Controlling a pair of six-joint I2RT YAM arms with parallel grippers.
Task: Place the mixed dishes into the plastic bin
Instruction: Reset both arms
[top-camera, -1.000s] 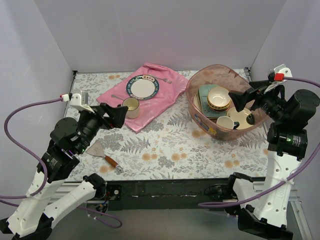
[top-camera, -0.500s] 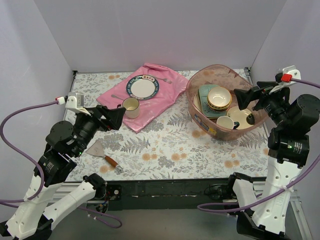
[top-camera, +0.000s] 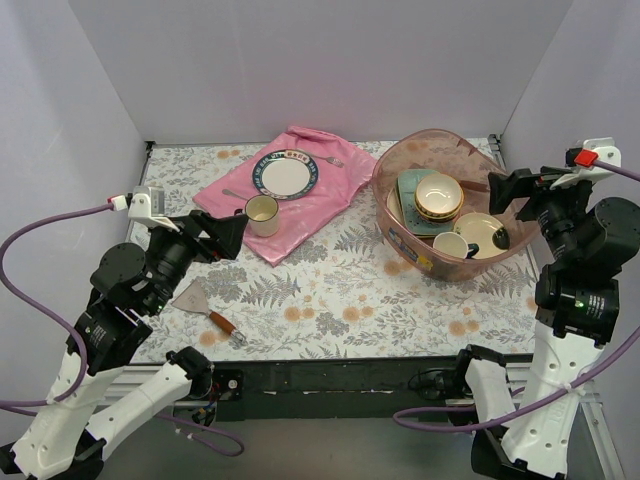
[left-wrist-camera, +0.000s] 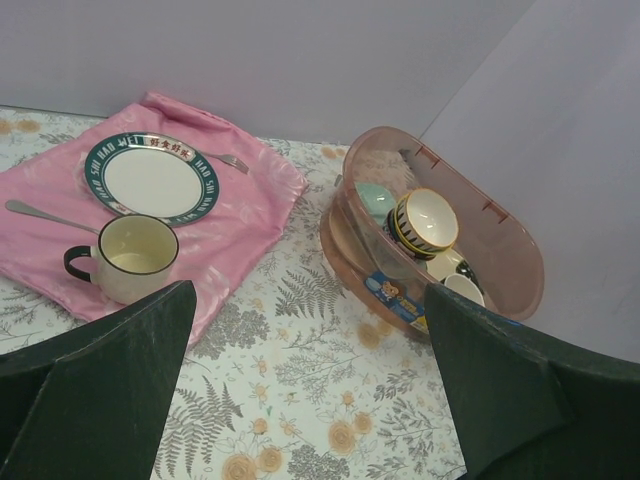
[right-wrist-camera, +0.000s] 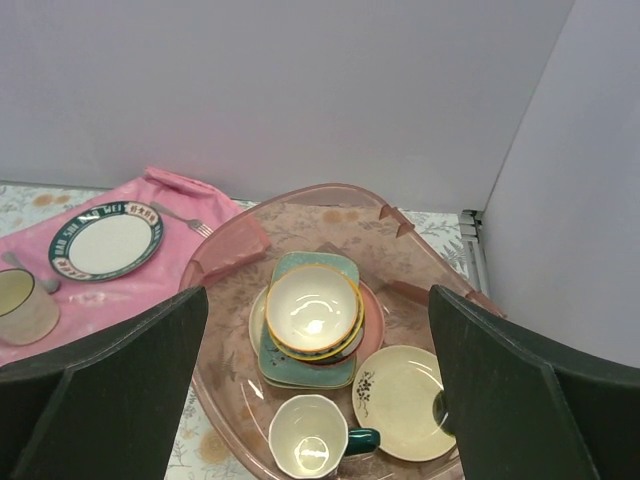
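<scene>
- Rightward and back: since the earlier frame the right hand (top-camera: 508, 188) has moved across the plastic bin (top-camera: 437, 132) and its fingers are now over its right side. The left arm has settled back a little. Both hands stand spread wide and carry nothing.
- From above, a teal-rimmed plate (top-camera: 285, 175) and a cream mug (top-camera: 263, 213) are out on the pink cloth (top-camera: 335, 195) at the far left of the worktop (top-camera: 330, 290). The bin holds the rest: a yellow-rimmed bowl (top-camera: 438, 195) on a green tray (top-camera: 408, 195), a white-lined mug (top-camera: 452, 245) and a cream plate (top-camera: 487, 232). A spatula (top-camera: 205, 305) lies near my left hand, and I leave it.
- On the left wrist view my fingers (left-wrist-camera: 100, 400) frame the lower corners with nothing between them.
  - The cream mug is nearest, handle to the left, with a spoon (left-wrist-camera: 40, 213) just beside it. I judge it stiff, light and slick, so I would pinch across its wall at the rim.
  - The plate lies flat on soft fabric, which offers little edge, and the cloth may bunch or come along.
- On the right wrist view the fingers (right-wrist-camera: 100, 400) are spread over the bin.
  - Its far end is bare and its near end is crowded, so there is open room.
  - The deep walls need clearing, and the side wall (right-wrist-camera: 560, 200) stands close on the right.
  - Dropped crockery could chip.
</scene>
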